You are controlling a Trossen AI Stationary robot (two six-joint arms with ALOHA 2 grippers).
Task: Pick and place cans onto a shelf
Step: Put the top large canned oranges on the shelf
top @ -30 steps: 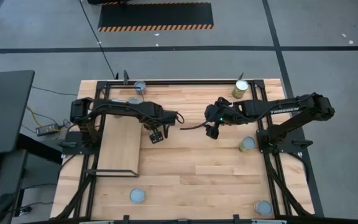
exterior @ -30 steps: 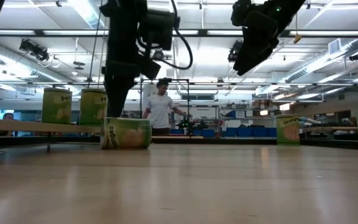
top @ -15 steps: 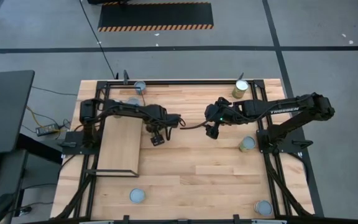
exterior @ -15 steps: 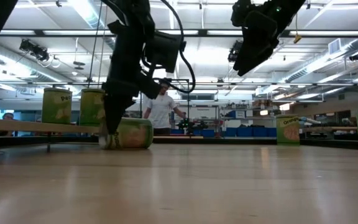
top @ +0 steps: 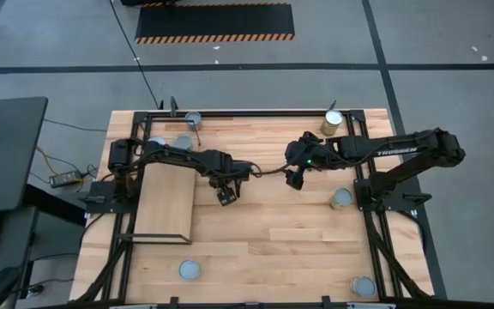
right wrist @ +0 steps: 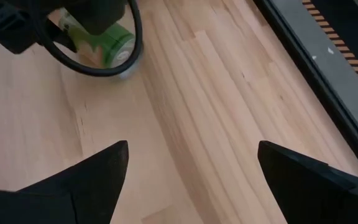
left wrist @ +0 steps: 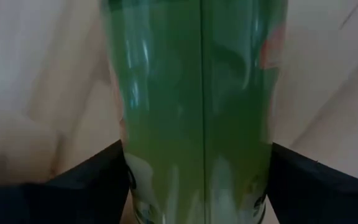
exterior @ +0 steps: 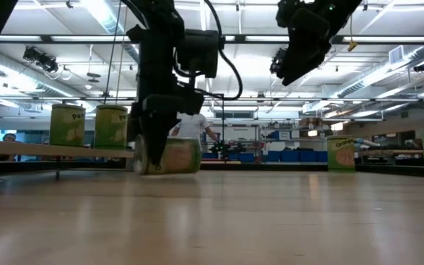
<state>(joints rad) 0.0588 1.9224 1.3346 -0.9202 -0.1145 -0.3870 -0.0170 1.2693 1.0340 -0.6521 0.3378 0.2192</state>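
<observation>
**A:** What have the left gripper's [top: 225,192] fingers [left wrist: 92,180] got?

**B:** One green can [left wrist: 197,74], lying on its side on the bench [top: 273,240]. It fills the gap between them, with a finger pressed against each curved flank, so I read that as a grip on the can. Taking it across the body makes sense. Lying down, it offers only its long sides to fingers coming from above.

**A:** And where it's meant to go?

**B:** The shelf [top: 165,202] lies just beside those fingers, on the side away from the other arm. The carry should be short, though the can will probably need standing upright first.

**A:** The other arm?

**B:** The right gripper [right wrist: 191,177] hangs over bare bench near the left fingers. Its own fingers are spread wide with nothing between them. I'd judge it is waiting its turn.

**A:** Count them for me.

**B:** I make it eight cans:
- One is in the fingers.
- The shelved pair [exterior: 67,125] stands upright at the shelf's far end.
- The edge can [top: 193,118] sits just past that pair, by the bench's rim.
- The yellow can [top: 333,122] is beyond the right fingers.
- The rail-side can [top: 341,198] is also beyond the right fingers.
- The near can [top: 189,269] is well apart from both grippers.
- The corner can [top: 364,286] is also well apart from both.

There is one shelf and there are two arms.
</observation>
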